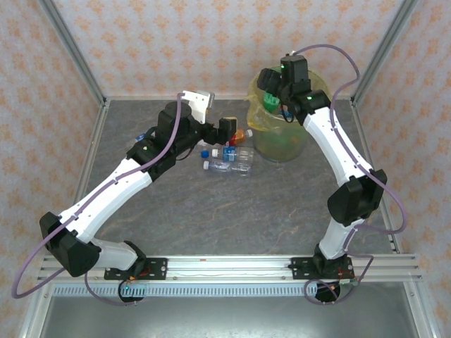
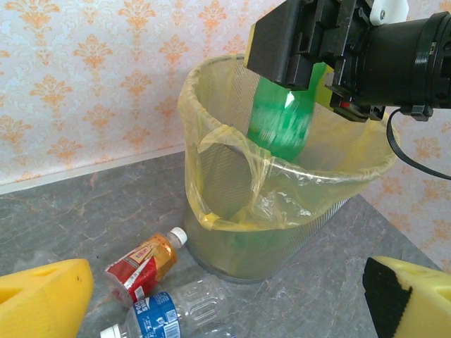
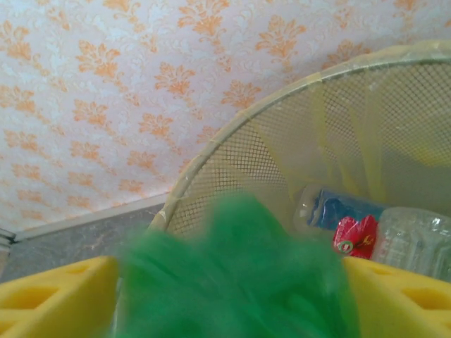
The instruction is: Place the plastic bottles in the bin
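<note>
Over the bin (image 2: pixel 194 127), at the far right of the table (image 2: pixel 70 204): one green bottle (image 2: pixel 278 123), blurred, no label legible, between the fingers of the right gripper (image 2: pixel 310 74), whose arm reaches up and tips down over the rim; whether the pads clamp it cannot be told. Beside the bin's base, lying flat: one red-orange labelled bottle (image 2: pixel 144 260) and one blue-labelled bottle (image 2: pixel 165 313), print too small to read. Left gripper (image 2: pixel 225 296): fingers spread wide, empty, high above those two, facing the bin.

Green bottle (image 1: pixel 272 102) above bin (image 1: pixel 283 146); loose bottles (image 1: pixel 229 160) on table (image 1: pixel 211 218).
</note>
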